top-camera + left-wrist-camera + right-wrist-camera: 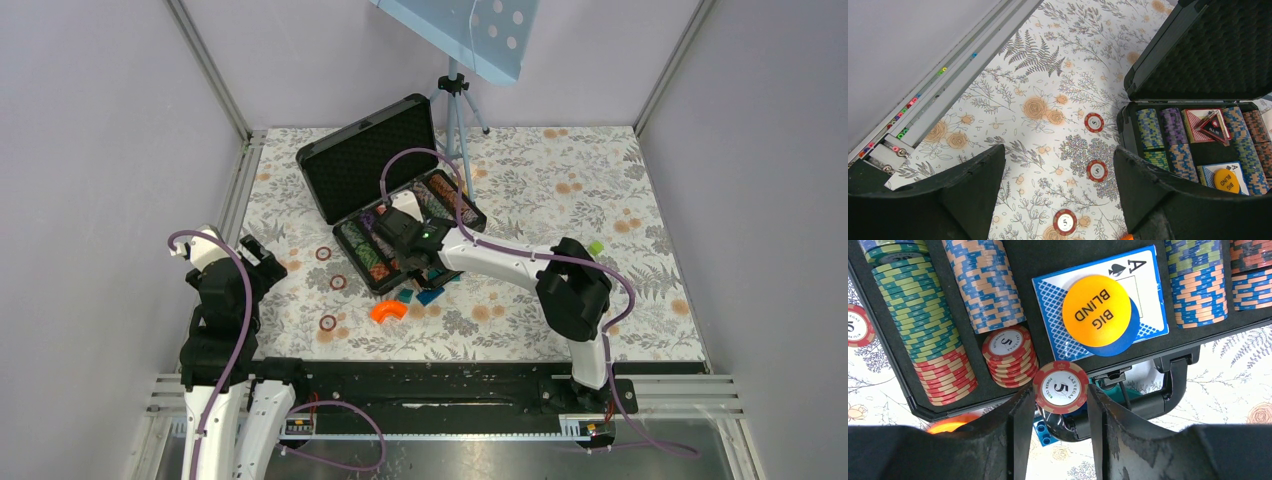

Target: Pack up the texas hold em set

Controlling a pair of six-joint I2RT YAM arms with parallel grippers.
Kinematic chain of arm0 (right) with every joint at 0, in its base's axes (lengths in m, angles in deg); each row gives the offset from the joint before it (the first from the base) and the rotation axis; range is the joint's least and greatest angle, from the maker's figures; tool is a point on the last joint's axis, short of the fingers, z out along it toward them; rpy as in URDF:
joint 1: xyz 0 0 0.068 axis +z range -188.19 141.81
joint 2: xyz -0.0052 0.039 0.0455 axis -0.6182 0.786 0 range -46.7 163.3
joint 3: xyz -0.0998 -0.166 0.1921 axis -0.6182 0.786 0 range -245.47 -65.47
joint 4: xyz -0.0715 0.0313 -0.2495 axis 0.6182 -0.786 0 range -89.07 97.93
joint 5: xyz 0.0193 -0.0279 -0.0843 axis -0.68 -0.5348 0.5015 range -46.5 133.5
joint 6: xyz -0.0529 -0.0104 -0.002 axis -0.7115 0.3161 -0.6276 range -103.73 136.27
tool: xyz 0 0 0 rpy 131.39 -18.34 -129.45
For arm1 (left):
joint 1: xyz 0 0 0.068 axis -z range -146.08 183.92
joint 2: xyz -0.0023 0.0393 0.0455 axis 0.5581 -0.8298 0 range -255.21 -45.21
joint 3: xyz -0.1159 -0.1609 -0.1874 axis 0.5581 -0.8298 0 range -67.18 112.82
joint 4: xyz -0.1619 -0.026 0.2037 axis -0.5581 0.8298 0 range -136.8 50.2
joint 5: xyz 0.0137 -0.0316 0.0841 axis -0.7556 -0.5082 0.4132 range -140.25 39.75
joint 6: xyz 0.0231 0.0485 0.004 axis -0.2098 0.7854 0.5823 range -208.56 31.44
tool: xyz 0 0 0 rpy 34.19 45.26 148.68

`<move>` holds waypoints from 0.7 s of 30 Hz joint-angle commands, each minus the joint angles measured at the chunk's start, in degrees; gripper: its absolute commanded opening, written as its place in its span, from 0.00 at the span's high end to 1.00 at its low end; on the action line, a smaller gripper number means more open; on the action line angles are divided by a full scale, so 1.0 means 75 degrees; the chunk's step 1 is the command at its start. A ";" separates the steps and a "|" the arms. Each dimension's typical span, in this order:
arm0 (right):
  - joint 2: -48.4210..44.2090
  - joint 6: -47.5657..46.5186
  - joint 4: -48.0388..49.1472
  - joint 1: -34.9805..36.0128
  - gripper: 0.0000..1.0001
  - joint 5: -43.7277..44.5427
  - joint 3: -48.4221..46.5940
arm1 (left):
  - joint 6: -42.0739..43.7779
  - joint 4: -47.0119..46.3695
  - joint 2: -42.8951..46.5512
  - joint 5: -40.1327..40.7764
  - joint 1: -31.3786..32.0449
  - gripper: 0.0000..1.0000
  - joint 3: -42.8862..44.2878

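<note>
from above, cannot make out the right gripper (1058, 405) fingertips: covered by its own arm (480, 255) over the open black case (365, 165) at the far middle of the table (560, 200). up close, shows them part-open, pinching a red chip (1060, 386) by its edges above the near rim and handle (1173, 385). further left, left gripper (1058, 155) spread wide, empty, near three loose chips (1094, 122) lying flat.
</note>
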 commanded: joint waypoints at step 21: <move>-0.0194 -0.0737 -0.0571 -0.0999 0.52 0.0021 -0.1134 | 0.0042 -0.0300 0.0026 0.0160 0.0059 0.21 0.0012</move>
